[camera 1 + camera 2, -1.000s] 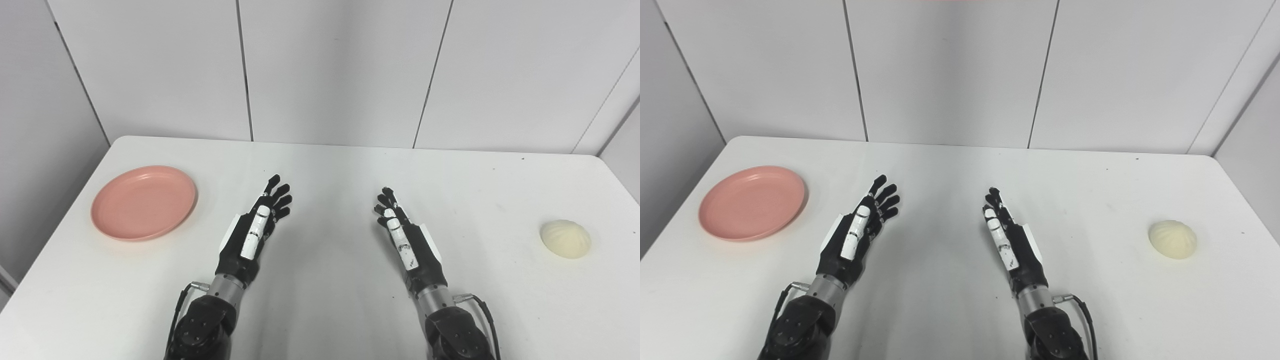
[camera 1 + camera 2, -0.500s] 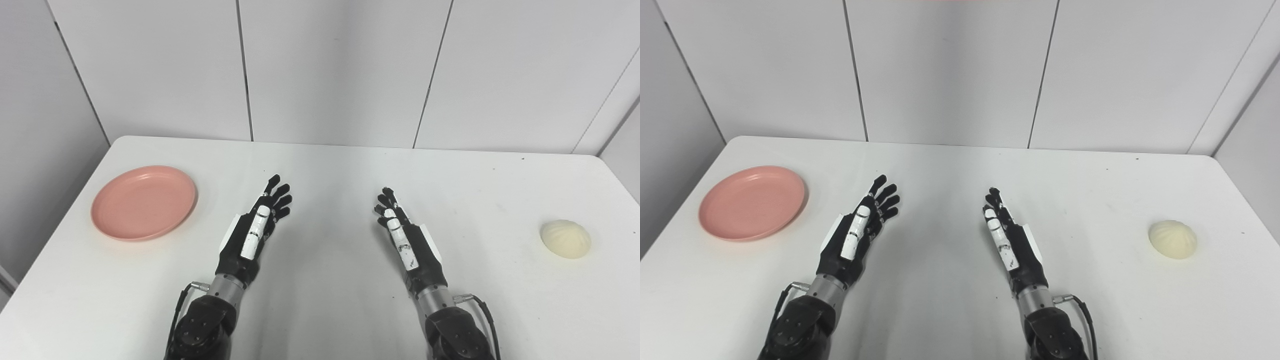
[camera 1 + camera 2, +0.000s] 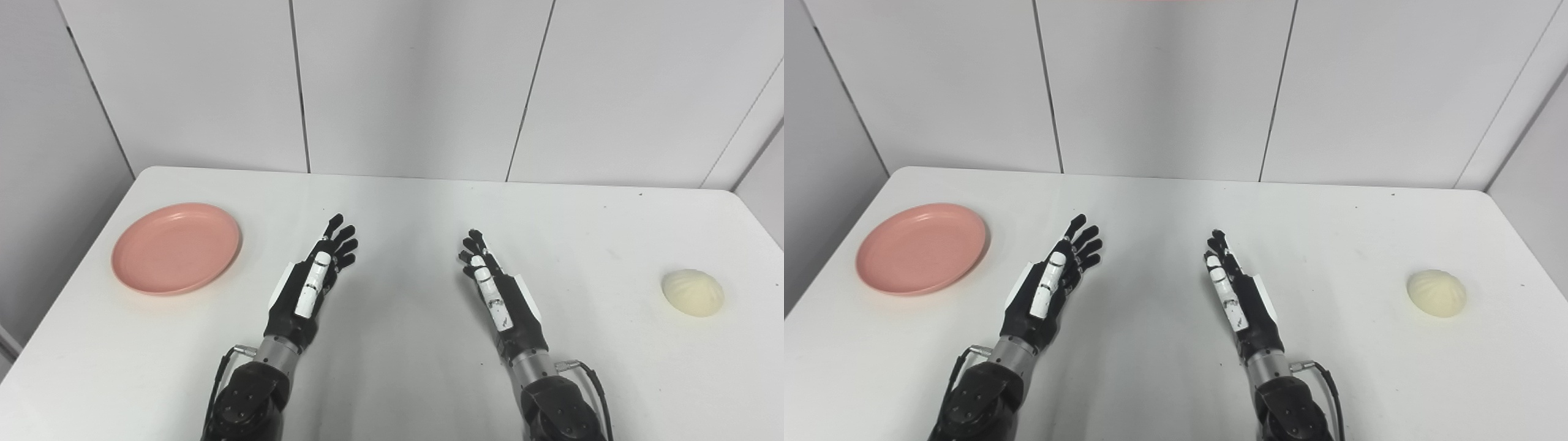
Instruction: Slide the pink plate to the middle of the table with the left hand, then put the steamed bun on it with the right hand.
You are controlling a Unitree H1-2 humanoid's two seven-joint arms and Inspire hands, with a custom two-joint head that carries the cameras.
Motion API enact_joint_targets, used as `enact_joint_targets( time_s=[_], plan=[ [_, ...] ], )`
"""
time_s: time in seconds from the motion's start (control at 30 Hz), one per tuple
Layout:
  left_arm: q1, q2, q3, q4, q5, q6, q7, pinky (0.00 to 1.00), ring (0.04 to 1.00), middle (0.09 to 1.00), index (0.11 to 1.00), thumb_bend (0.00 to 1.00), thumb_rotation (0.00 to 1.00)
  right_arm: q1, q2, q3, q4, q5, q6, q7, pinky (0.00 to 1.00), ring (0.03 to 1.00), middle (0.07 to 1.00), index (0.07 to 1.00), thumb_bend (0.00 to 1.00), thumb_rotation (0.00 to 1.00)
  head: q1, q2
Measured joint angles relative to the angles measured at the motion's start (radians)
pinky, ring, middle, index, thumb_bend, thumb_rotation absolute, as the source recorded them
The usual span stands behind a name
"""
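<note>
Sliding comes first: pink plate well off to the left of left hand, fingers spread, holding nothing. Press softly on its rim, probably shallow. Right hand empty too, steamed bun far right.

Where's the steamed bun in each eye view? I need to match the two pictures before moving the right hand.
Left eye view: steamed bun at far right, near the table's right edge.
Right eye view: steamed bun at right, further in from the picture's edge.
Shared landmark: the pink plate at far left, opposite the bun.
</note>
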Motion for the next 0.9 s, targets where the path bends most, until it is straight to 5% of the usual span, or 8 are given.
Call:
enact_joint_targets(
  time_s=[0.23,0.53,0.9],
  plan=[
    [0.0,0.0,0.0,0.0,0.0,0.0,0.0,0.92,0.93,0.951,0.962,0.48,1.0,0.0,0.0,0.0,0.001,0.0,0.0,0.0,0.95,0.938,0.962,0.978,0.21,1.0,0.017,-0.006],
    [-0.017,-0.003,-0.003,0.021,0.01,-0.002,0.003,0.93,0.941,0.961,0.97,0.48,1.0,-0.009,-0.004,-0.012,0.008,0.017,0.0,0.019,0.97,0.94,0.962,0.975,0.25,1.0,0.198,-0.057],
    [-0.048,-0.026,-0.003,0.068,0.05,-0.036,0.01,0.96,0.966,0.981,0.99,0.44,1.0,-0.024,-0.024,-0.033,0.037,0.084,-0.019,0.065,0.99,0.956,0.974,0.984,0.27,1.0,0.301,-0.078]
  ],
)
